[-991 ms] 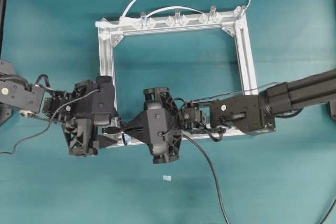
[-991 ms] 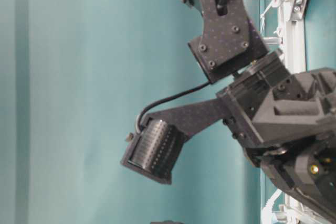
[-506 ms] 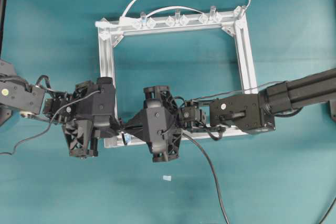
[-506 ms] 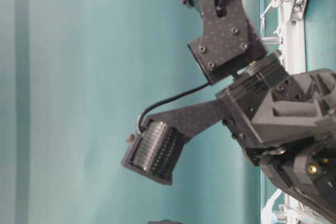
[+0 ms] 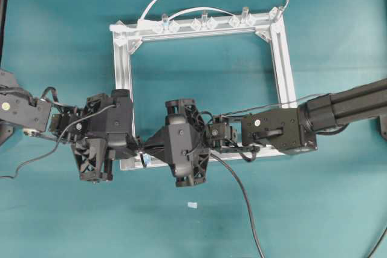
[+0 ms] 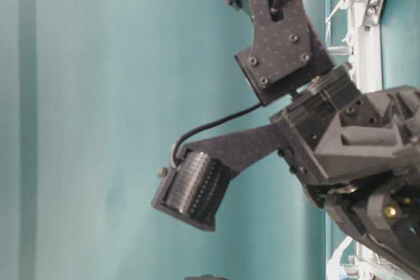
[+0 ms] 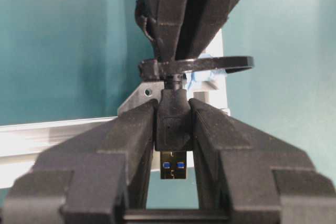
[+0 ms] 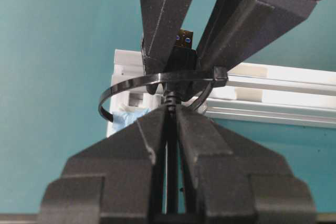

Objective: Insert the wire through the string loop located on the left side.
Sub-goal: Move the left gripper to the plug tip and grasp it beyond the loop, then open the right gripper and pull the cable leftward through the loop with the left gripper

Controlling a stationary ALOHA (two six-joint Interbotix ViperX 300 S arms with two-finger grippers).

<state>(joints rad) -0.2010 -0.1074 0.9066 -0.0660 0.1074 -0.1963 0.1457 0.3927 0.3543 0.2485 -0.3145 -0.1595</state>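
The left tool (image 7: pixel 173 124), wide apart a second ago, is now clamped on the wire (image 7: pixel 172 121) plug past the string loop (image 8: pixel 157 90); the right tool (image 8: pixel 169 116) remains pinched on the cable, so a handover is judged possible.

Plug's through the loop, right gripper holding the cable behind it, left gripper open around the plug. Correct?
Not quite: the left gripper is shut on the plug, as the left wrist view shows. The rest holds: the plug is through the loop and the right gripper holds the cable behind it.
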